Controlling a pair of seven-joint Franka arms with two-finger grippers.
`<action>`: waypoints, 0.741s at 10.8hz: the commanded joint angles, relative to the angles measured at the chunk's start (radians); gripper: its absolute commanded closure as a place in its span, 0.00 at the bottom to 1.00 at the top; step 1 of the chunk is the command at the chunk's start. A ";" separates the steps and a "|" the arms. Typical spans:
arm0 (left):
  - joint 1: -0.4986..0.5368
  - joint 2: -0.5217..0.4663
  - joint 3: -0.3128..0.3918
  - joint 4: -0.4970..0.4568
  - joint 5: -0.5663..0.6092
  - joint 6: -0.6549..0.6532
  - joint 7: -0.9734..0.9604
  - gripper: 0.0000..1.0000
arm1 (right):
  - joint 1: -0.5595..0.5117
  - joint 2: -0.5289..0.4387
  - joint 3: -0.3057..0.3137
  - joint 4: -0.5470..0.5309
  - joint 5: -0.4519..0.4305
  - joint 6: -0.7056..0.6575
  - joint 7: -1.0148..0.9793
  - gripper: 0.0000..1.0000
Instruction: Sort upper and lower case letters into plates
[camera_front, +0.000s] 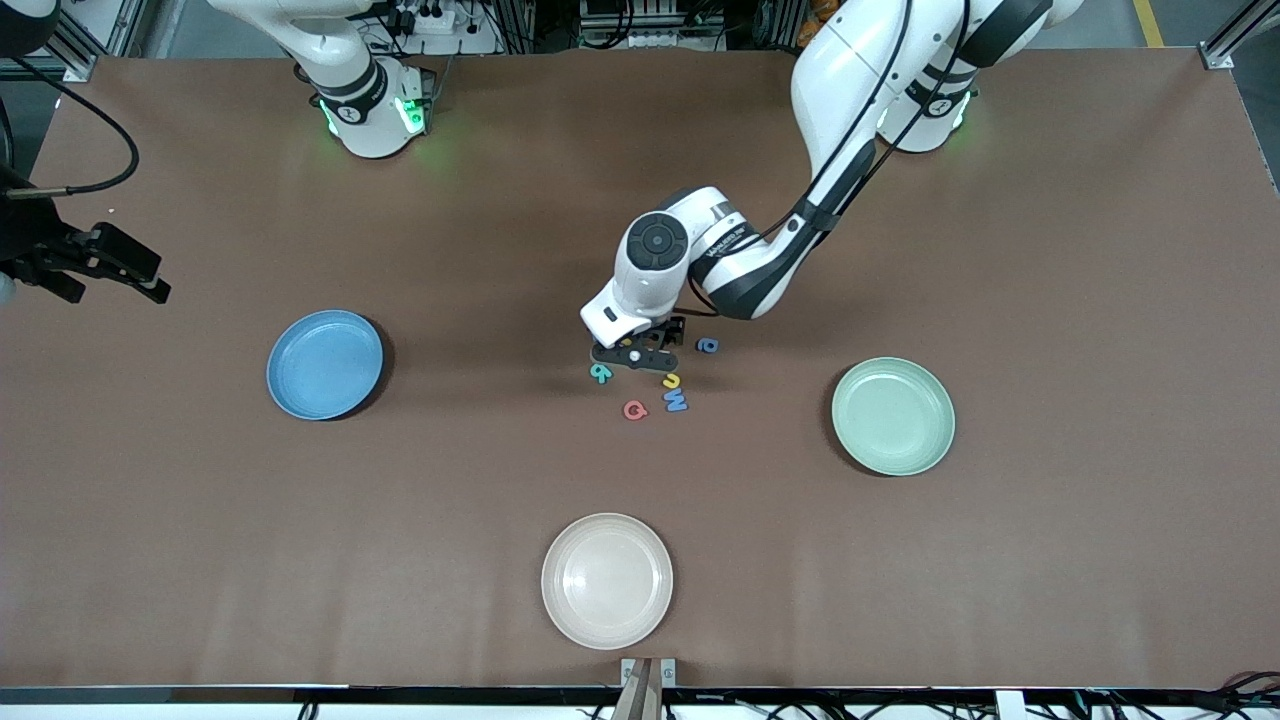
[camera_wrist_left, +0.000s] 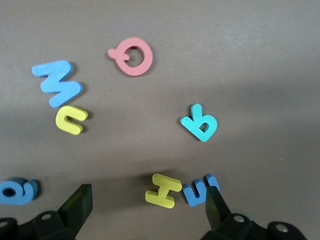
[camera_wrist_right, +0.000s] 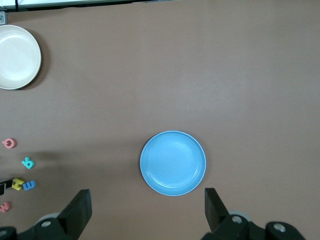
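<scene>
Several small foam letters lie at mid-table. My left gripper (camera_front: 637, 357) hangs low over them, open. In the left wrist view a yellow H (camera_wrist_left: 162, 190) and a blue m (camera_wrist_left: 199, 190) lie between its fingers (camera_wrist_left: 77, 205), the m against one finger. A teal b (camera_wrist_left: 200, 122), a red Q (camera_wrist_left: 131, 56), a blue W (camera_wrist_left: 57, 82), a small yellow letter (camera_wrist_left: 70, 120) and another blue letter (camera_wrist_left: 17, 191) lie around them. The sky blue plate (camera_front: 325, 364) and the mint green plate (camera_front: 893, 416) hold nothing. My right gripper (camera_front: 160, 282) waits open, high beside the blue plate (camera_wrist_right: 173, 163).
A cream-white plate (camera_front: 607, 581) sits nearer the front camera than the letters, close to the table's edge. The left arm's forearm (camera_front: 770, 260) slants over the table from its base down to the letter cluster.
</scene>
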 joint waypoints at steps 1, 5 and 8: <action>0.007 0.000 0.006 0.007 0.004 -0.019 -0.176 0.00 | -0.009 -0.001 0.010 0.002 0.016 0.006 -0.007 0.00; 0.016 0.000 0.008 0.008 -0.074 -0.033 -0.734 0.00 | -0.010 0.005 0.011 0.010 0.014 0.006 -0.007 0.00; 0.007 0.004 0.017 0.008 -0.059 -0.033 -0.952 0.00 | -0.007 0.007 0.011 0.016 0.014 0.006 -0.007 0.00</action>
